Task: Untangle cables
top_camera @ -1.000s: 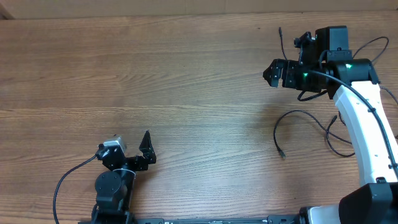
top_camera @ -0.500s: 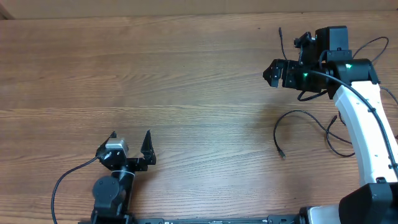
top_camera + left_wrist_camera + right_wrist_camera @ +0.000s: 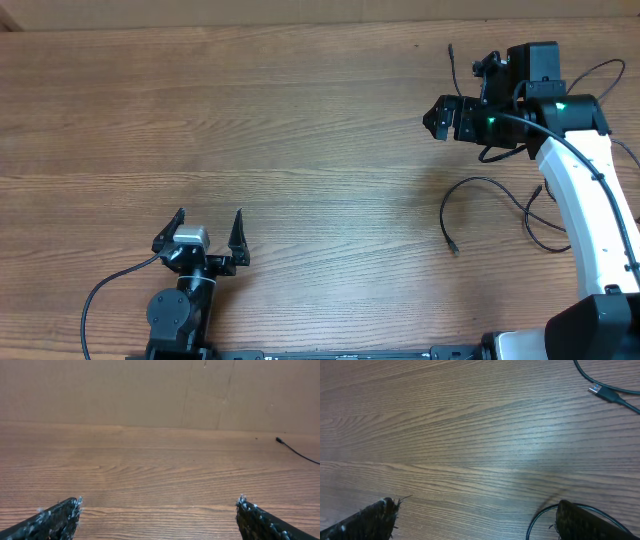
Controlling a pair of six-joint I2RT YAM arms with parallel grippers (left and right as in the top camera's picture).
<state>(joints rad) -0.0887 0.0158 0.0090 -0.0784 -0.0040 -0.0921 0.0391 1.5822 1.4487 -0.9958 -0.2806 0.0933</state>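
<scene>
On table (image 3: 300, 130), right side: cables (image 3: 478, 179), at least 2 | left hand (image 3: 209, 222) open | right hand (image 3: 432, 118) open

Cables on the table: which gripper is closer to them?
Right. The right gripper is beside the cables on the right side; the left gripper is far off at the front left.

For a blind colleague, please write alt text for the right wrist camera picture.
The right gripper hangs open over a wooden table, holding nothing. A black cable with a silver-tipped plug lies at the top right; a second cable loop curves at the lower right.
</scene>
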